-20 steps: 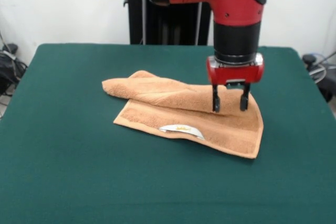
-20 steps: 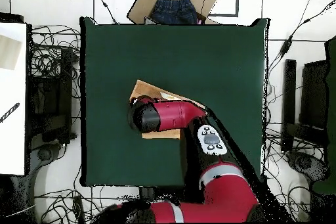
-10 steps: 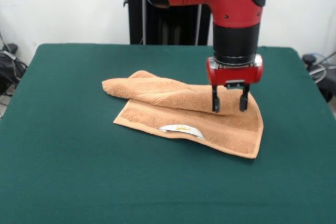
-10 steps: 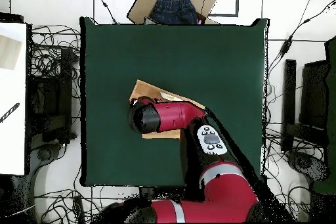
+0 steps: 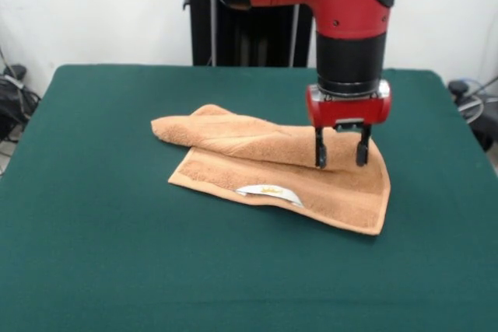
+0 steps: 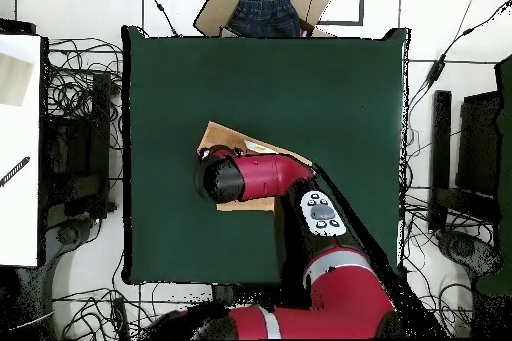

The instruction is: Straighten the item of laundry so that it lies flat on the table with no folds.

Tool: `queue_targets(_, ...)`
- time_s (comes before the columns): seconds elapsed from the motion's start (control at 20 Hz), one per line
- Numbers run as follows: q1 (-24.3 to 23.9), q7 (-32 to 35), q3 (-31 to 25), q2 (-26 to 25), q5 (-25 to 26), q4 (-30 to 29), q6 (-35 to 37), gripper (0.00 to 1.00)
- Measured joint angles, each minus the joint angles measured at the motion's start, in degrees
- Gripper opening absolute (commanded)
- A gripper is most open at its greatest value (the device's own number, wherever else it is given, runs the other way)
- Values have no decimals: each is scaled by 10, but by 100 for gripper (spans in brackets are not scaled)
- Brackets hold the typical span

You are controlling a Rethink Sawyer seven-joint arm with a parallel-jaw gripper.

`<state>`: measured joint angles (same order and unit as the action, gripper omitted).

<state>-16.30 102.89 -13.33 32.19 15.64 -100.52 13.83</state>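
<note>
The tan terry towel (image 5: 272, 169) lies folded on the green table (image 5: 117, 254), its upper layer doubled over along the far side, with a white label (image 5: 270, 191) on the near edge. My gripper (image 5: 340, 162) hangs open just above the towel's right part, both fingers over the folded layer near its right end, holding nothing. In the overhead view the arm covers most of the towel (image 6: 222, 137), and the gripper is hidden under the arm.
A cardboard box with blue jeans (image 6: 264, 9) sits beyond the table's far edge in the overhead view. Cables and equipment (image 6: 80, 137) surround the table. The robot pedestal (image 5: 249, 33) stands at the far side.
</note>
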Motion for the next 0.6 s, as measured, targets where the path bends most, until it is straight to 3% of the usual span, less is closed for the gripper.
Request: queue_targets(0.6,31,0,7,72,-19,-61,12,100)
